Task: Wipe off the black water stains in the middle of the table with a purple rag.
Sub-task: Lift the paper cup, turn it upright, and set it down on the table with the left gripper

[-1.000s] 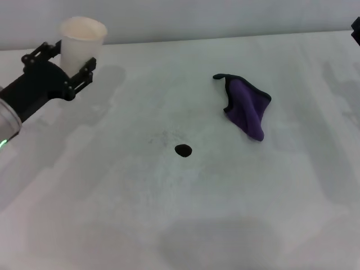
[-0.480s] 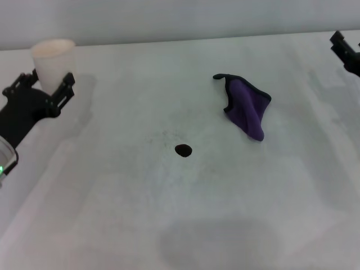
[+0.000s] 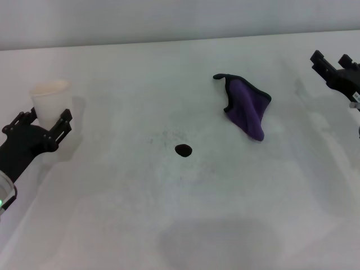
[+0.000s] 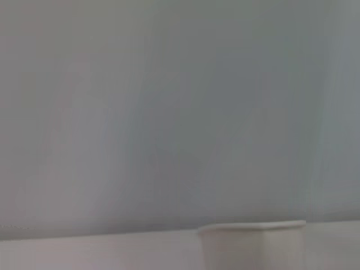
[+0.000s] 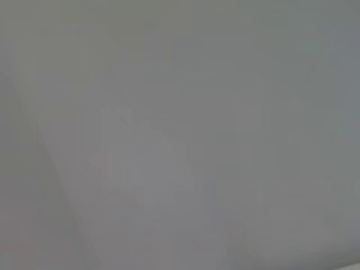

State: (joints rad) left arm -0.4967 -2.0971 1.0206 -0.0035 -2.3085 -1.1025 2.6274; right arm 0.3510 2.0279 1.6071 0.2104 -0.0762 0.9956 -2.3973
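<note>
The purple rag [image 3: 247,107] lies crumpled on the white table [image 3: 112,214], right of the middle. The black water stain [image 3: 183,150], one small glossy oval, sits near the table's middle, to the left of the rag and nearer to me. My right gripper [image 3: 330,59] is open and empty at the right edge, well right of the rag. My left gripper [image 3: 47,117] is at the far left, its fingers around a white paper cup [image 3: 50,97]. The cup's rim also shows in the left wrist view [image 4: 252,227].
The table's back edge meets a plain grey wall [image 3: 169,19]. The right wrist view shows only blank grey.
My left gripper has carried the white cup down and to the left, toward me. My right gripper has come into view from the right edge, moving toward the rag.
</note>
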